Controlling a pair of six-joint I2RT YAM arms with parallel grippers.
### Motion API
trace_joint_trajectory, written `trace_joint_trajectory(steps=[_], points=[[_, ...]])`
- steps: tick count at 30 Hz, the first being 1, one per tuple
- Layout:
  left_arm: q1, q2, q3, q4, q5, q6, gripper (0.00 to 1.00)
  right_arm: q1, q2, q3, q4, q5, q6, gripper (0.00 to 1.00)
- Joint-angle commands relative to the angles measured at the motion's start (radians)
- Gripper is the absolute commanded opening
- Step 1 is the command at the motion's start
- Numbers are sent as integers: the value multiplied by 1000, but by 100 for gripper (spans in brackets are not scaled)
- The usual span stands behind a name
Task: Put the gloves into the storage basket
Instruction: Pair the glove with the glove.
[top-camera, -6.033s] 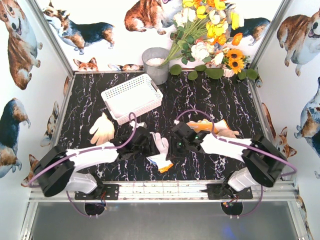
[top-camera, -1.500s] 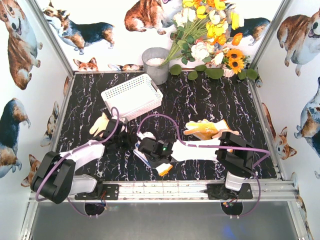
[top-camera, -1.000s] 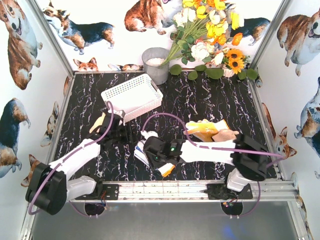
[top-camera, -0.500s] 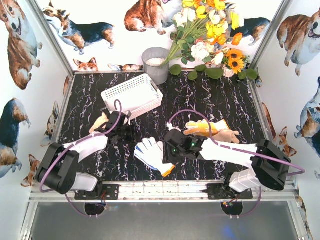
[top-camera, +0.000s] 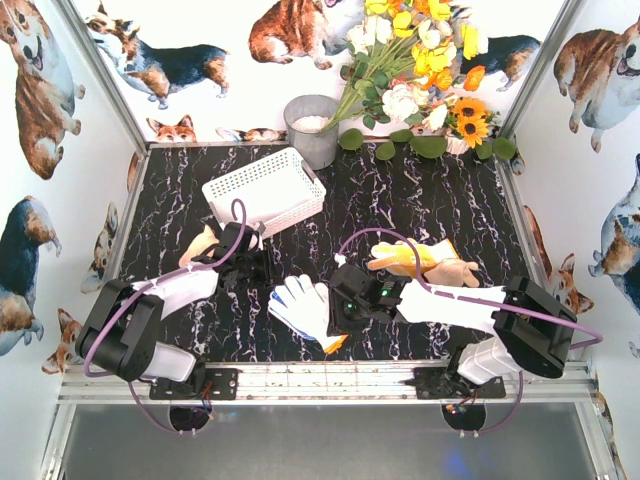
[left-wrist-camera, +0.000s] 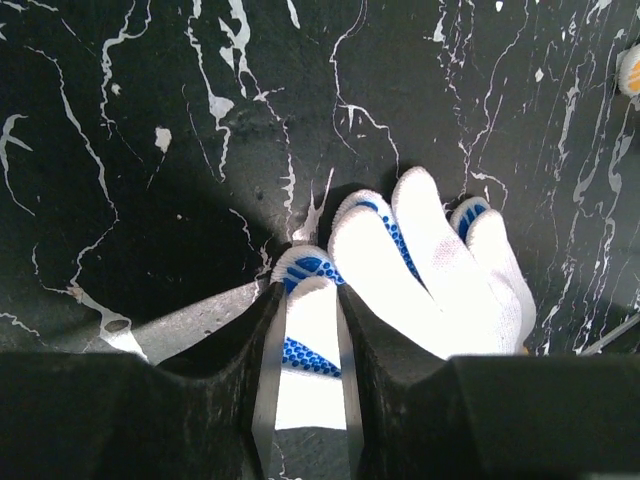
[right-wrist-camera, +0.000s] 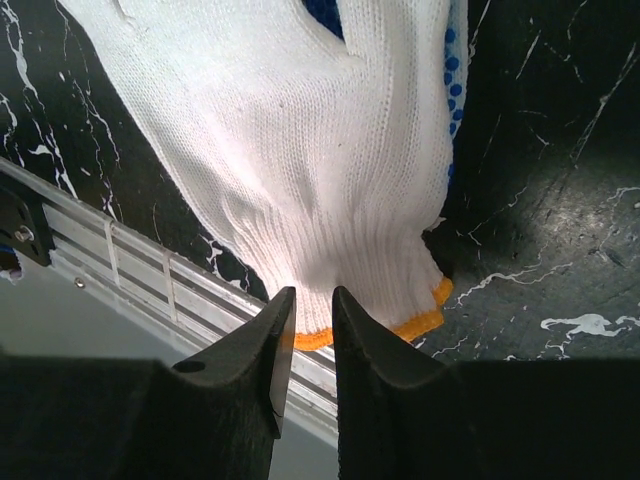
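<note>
Plainly, the left hand is narrow around one finger of the blue-dotted white glove. The cloth fills the gap between its jaws, and the other glove fingers fan out just to its right on the black marbled bench. The right hand sits at the same glove's orange-trimmed cuff, jaws narrow with the cuff edge showing between them; whether it pinches the cloth I cannot tell. The storage basket stands beyond the left hand, apart from it. A cream glove lies just outside the left hand, and yellow gloves lie beyond the right hand.
</note>
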Motion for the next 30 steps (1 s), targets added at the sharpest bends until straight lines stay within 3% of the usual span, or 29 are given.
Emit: trace_joint_trajectory(steps=[1, 13, 20, 30], points=[[1, 8, -11, 39, 10, -5, 21, 0, 11, 2, 53, 13, 13, 24], [-3, 29, -39, 58, -1, -8, 18, -1, 65, -1, 51, 31, 22, 22], [-4, -4, -46, 50, -28, -9, 0, 1, 84, 2, 40, 47, 24, 22], [-3, -128, -84, -7, -105, -20, 0, 1, 105, 7, 22, 59, 33, 22]])
